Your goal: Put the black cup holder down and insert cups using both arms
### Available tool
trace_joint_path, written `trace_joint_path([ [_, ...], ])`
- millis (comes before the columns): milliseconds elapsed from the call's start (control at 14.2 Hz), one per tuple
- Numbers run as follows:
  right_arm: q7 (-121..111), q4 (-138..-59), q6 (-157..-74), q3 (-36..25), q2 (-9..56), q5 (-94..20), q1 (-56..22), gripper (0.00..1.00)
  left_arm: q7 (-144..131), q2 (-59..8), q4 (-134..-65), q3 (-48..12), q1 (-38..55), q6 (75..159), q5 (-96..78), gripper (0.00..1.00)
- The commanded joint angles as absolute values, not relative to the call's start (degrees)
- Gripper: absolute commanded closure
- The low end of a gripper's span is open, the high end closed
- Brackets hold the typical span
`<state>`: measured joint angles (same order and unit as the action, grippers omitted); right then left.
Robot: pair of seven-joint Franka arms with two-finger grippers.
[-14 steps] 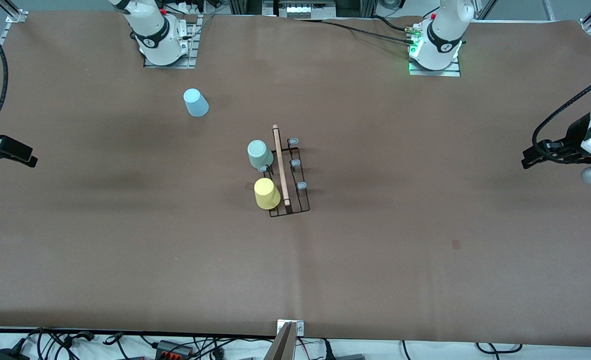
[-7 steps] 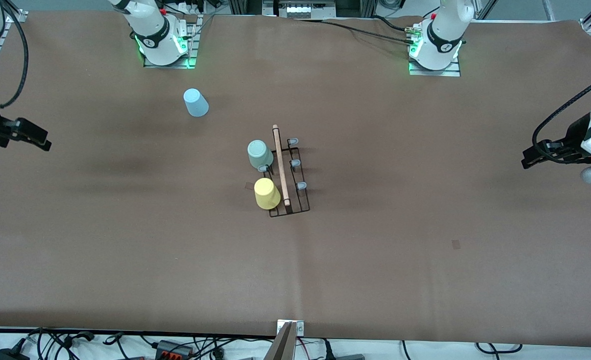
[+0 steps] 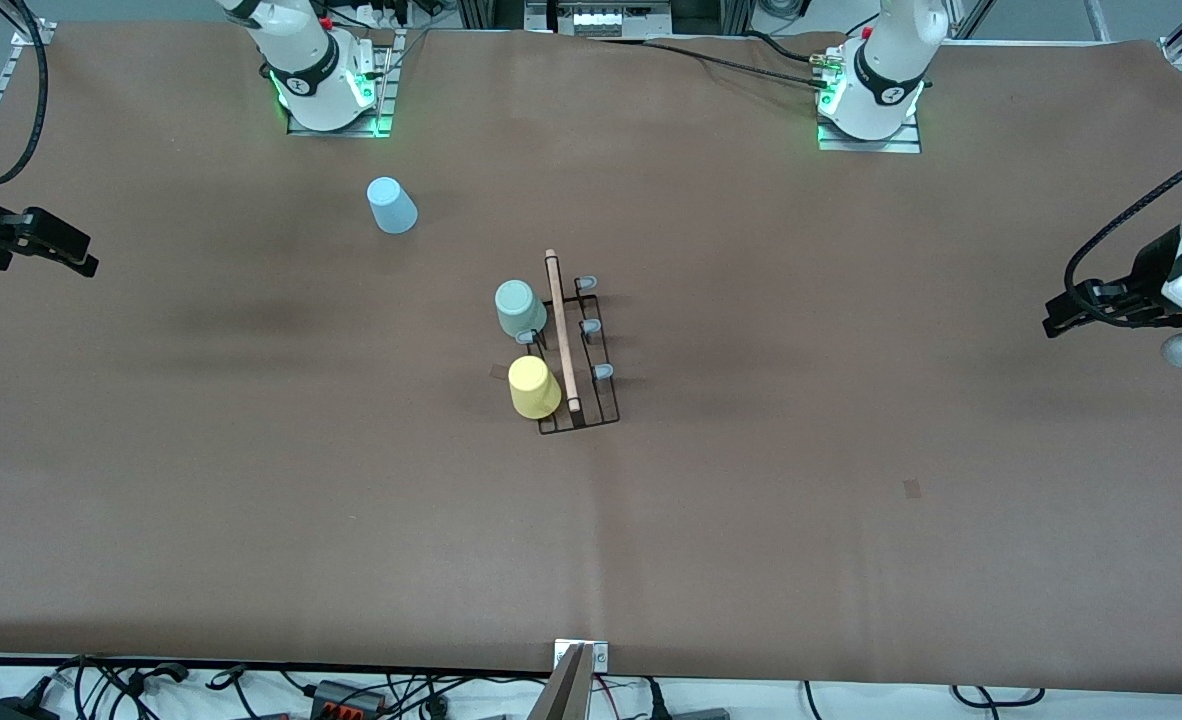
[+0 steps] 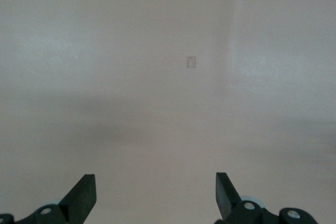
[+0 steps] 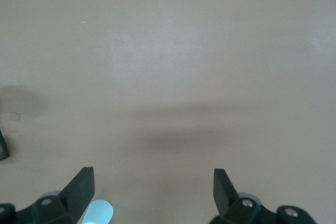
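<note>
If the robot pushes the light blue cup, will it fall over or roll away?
The light blue cup stands upside down on the brown table, wide rim down, so it would probably slide rather than tip. It looks like thin plastic, so likely very light. If knocked over, its tapered shape would probably roll in a curve.

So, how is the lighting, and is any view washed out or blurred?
Front view: even light, soft shadows beside the black wire cup holder on the brown table. Left wrist view: pale, hazy. Right wrist view: pale too, a faint dark shadow band.
</note>
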<state>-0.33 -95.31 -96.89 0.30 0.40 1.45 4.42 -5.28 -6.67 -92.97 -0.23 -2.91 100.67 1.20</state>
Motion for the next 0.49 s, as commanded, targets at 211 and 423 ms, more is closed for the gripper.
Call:
trace_joint_path([
  [211,-1.4,-96.3,-96.3,0.7,-1.0,1.6,4.7,0.00,-4.9,-6.3,-92.4,-0.8,-3.5,99.7,0.4,0.00],
  [423,-1.5,-96.5,-96.1,0.7,-1.1,1.6,4.7,0.00,-4.8,-6.3,-92.4,-0.8,-3.5,99.6,0.4,0.00],
])
